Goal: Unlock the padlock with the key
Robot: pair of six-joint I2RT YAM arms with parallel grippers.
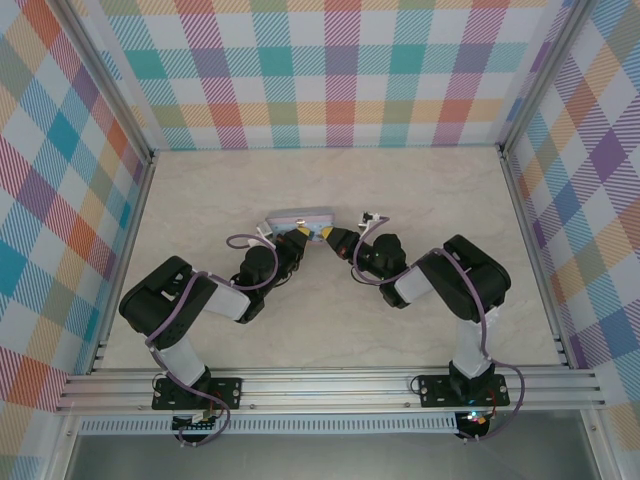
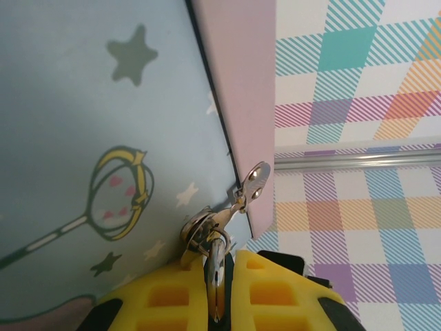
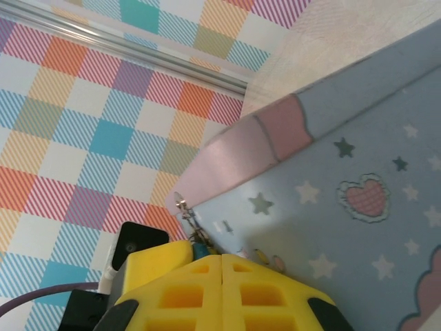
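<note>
Top: L gripper (image 1: 297, 237) and R gripper (image 1: 333, 240) meet at near edge of cartoon tin (image 1: 298, 214); L wrist: fingers (image 2: 275, 289) pinch thin silvery ring (image 2: 219, 243) linked to tin's hasp (image 2: 253, 183); R wrist: fingers (image 3: 179, 283) pressed together, blue padlock (image 3: 200, 247) just at tips, under tin's corner.

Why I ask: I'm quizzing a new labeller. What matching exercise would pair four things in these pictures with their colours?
Things:
1. tin box
2. fingers of the left gripper
3. riveted metal tab at the tin's edge
4. table

Colours:
A. silvery
B. cream, marbled
C. pale blue with stars
D. yellow

Pairs: 1-C; 2-D; 3-A; 4-B
</note>
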